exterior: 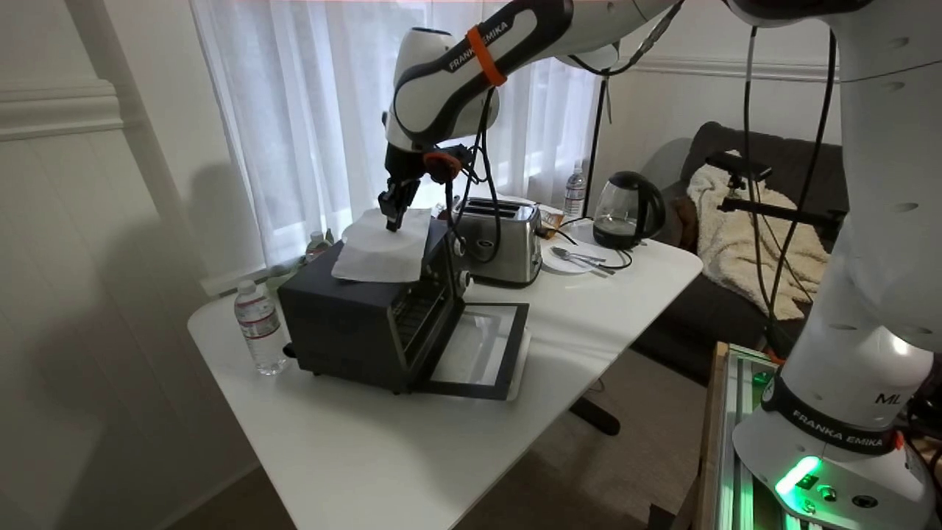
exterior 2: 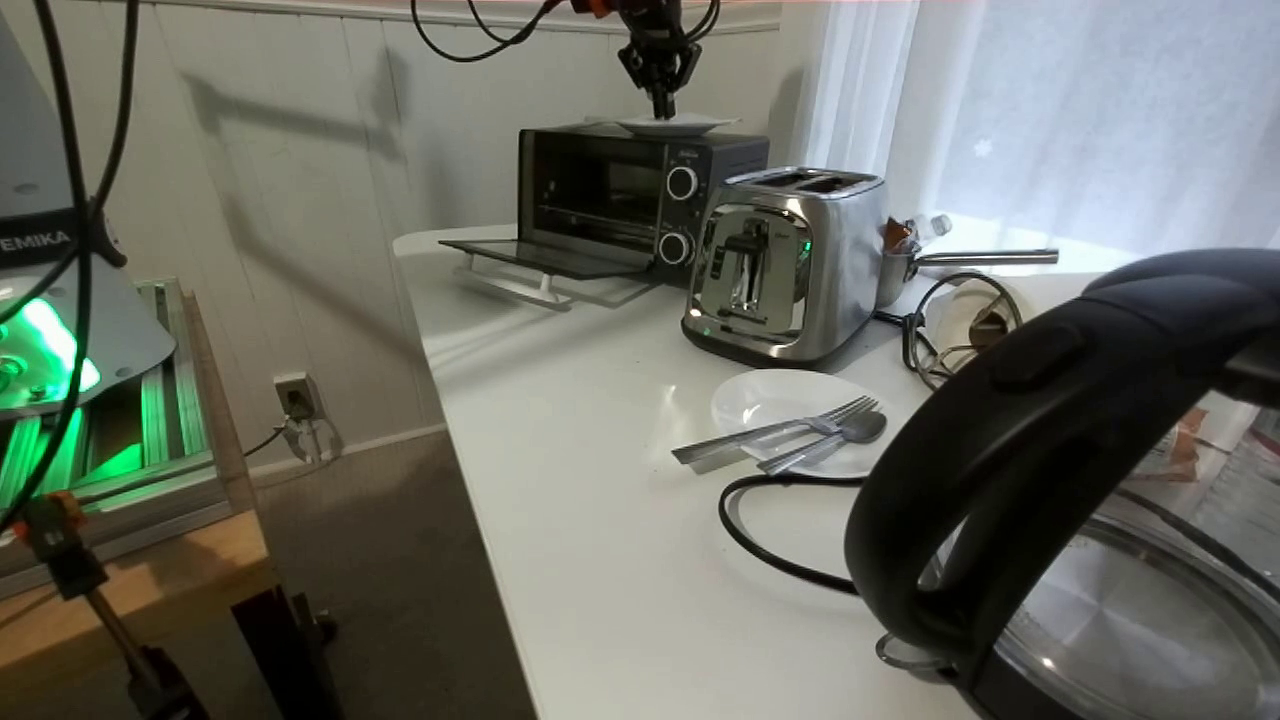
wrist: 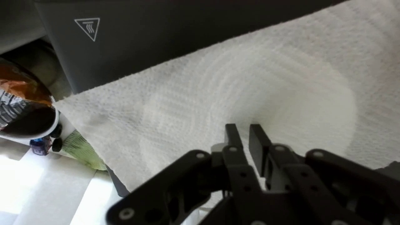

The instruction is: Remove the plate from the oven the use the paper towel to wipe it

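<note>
currently, the paper towel (exterior: 383,258) is spread over the plate (exterior 2: 675,129), which is set on top of the oven (exterior: 342,342). in the wrist view the plate's round outline is shown through the sheet, and corners of the towel are seen jutting past the rim. the gripper (wrist: 243,128) is pointed downward over the towel; its fingers (wrist: 233,135) are held slightly apart, with a narrow strip of white seen between them. whether the towel is touched by the tips cannot be told from these angles. the oven door (exterior: 475,342) is swung down over the table (exterior: 353,449), so the rack (exterior: 419,313) inside is exposed. on the uncovered part of the oven's top, a triangular heat mark (wrist: 89,28) is printed. just beside the oven, a silver toaster (exterior 2: 850,270) is placed, with a long-handled pot (exterior 2: 893,280) near it. farther along, a fork (exterior 2: 770,432) and a spoon (exterior 2: 863,428) are laid on a white dish (exterior 2: 742,395), and a glass kettle (exterior: 613,210) with a black handle is stood close by. at the oven's opposite side, a water bottle (exterior: 261,335) is stood upright.
</note>
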Available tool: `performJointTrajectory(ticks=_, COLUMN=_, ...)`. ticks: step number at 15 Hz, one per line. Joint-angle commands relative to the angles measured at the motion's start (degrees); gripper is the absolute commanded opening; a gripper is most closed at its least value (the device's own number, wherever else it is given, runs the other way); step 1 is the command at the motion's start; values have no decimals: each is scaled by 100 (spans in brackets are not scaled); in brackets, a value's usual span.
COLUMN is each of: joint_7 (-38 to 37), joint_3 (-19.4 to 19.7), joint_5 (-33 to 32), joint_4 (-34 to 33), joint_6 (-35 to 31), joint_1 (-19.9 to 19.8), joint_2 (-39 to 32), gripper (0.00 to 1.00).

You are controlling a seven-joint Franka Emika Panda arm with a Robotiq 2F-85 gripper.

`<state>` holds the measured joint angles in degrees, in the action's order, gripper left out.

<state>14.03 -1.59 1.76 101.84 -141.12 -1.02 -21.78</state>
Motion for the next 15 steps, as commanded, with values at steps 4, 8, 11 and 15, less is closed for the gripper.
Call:
performJointTrajectory(ticks=4, joint_7=-181, joint_3=8, joint_5=-216, joint_4=99, joint_6=-77, joint_1=61, joint_2=-32, gripper=69)
performJointTrajectory(ticks=8, joint_7=-172, joint_3=3, joint_5=-205, joint_4=84, joint_6=-95, joint_1=64, joint_2=-86, gripper=84)
performJointTrajectory(ticks=11, joint_7=-163, joint_3=11, joint_5=-208, joint_4=75, joint_6=-91, joint_1=57, joint_2=-134, gripper=80)
performJointTrajectory(ticks=15, joint_7=-152, joint_3=12, joint_5=-213, joint_4=79, joint_6=-89, joint_1=55, joint_2=-180, gripper=71)
